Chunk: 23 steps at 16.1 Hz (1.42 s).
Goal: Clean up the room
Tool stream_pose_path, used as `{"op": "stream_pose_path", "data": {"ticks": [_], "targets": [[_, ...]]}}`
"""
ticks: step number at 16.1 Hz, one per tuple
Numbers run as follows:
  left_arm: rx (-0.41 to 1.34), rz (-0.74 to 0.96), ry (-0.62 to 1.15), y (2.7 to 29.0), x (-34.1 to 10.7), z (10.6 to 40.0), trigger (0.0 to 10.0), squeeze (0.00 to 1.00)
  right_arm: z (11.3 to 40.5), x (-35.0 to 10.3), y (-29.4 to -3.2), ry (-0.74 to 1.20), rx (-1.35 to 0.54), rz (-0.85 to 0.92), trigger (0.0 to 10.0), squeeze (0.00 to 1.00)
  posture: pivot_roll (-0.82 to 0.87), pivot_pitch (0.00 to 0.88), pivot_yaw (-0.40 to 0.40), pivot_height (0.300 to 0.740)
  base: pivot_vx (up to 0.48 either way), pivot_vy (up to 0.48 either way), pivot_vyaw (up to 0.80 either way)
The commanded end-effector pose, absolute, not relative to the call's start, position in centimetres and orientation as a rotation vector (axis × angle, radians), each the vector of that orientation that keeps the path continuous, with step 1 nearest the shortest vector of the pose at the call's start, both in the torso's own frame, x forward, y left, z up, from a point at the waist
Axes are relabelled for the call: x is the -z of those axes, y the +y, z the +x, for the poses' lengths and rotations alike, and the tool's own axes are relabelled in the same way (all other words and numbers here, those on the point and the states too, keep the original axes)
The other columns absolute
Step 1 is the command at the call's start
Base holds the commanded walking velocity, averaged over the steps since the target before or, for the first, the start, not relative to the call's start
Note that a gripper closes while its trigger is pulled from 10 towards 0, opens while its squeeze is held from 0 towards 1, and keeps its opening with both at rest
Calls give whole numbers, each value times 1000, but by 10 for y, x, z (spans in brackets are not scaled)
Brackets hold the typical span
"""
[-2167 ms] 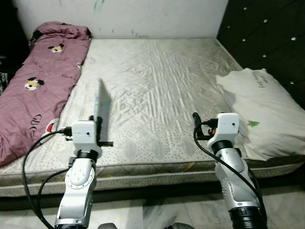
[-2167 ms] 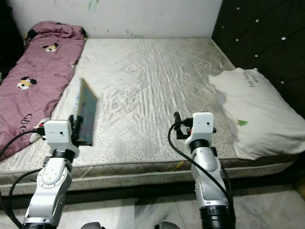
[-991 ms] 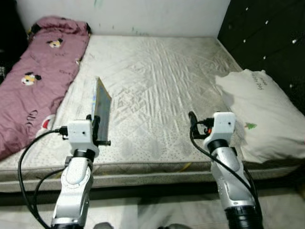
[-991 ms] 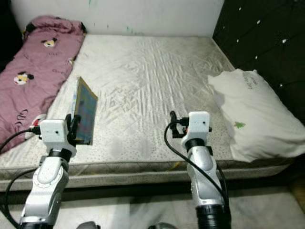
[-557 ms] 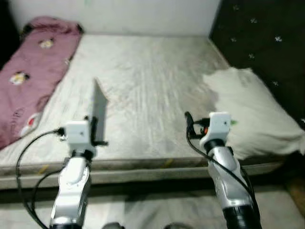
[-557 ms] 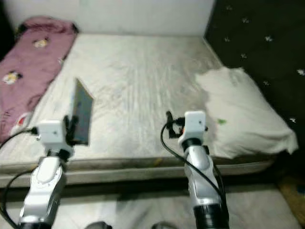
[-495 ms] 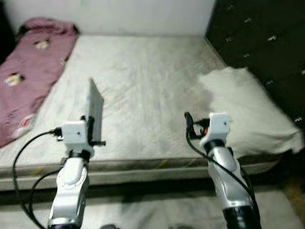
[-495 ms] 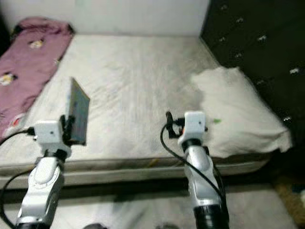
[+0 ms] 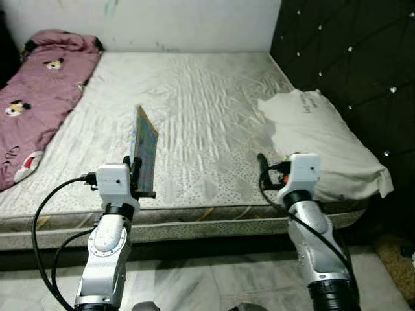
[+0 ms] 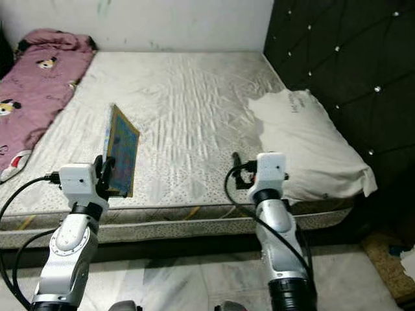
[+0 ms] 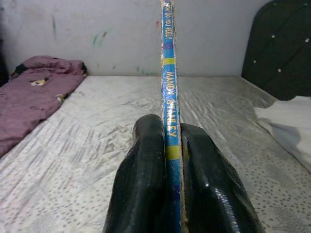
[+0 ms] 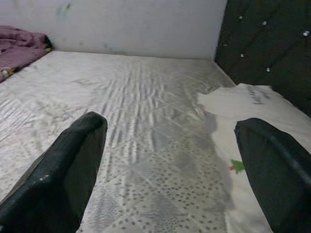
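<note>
My left gripper [image 9: 139, 176] is shut on a thin picture book [image 9: 144, 150] with a blue spine [image 11: 169, 107], held upright on edge over the front edge of the mattress [image 9: 194, 97]. Both black fingers [image 11: 146, 174] press the spine between them. My right gripper [image 9: 262, 167] hovers open over the mattress's front right part, just left of the white pillow [image 9: 321, 144], with nothing between its fingers [image 12: 73, 160].
A pink cartoon-print blanket [image 9: 32, 91] lies along the mattress's left side. A black tufted headboard [image 9: 350, 58] rises on the right behind the pillow. Marble floor [image 9: 207, 285] runs below the bed edge. Small items [image 10: 397, 253] sit on the floor at far right.
The camera has turned right, so the headboard and pillow sit nearer the centre. The left gripper still holds the book upright; the right gripper stays open.
</note>
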<state>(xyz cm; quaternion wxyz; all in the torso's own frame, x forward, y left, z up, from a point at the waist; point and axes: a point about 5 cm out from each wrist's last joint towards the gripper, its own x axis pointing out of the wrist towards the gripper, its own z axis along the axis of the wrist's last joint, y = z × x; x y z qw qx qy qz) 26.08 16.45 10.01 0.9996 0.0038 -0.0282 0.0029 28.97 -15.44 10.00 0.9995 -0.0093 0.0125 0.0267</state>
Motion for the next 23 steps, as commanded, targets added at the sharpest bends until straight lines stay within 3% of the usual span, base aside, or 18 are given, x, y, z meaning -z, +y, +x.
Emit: {"op": "stream_pose_path", "data": {"ticks": [1,23], "targets": [[-5,15,-110,167,-110,262,10000,0,291,-104,-156,10,-52,-22,10000,0,46,0,-23,740,307,0,0],[6,15,-104,167,-108,263,10000,0,292,-104,-157,14,-46,-26,10000,0,45,0,-24,740,329,0,0]]}}
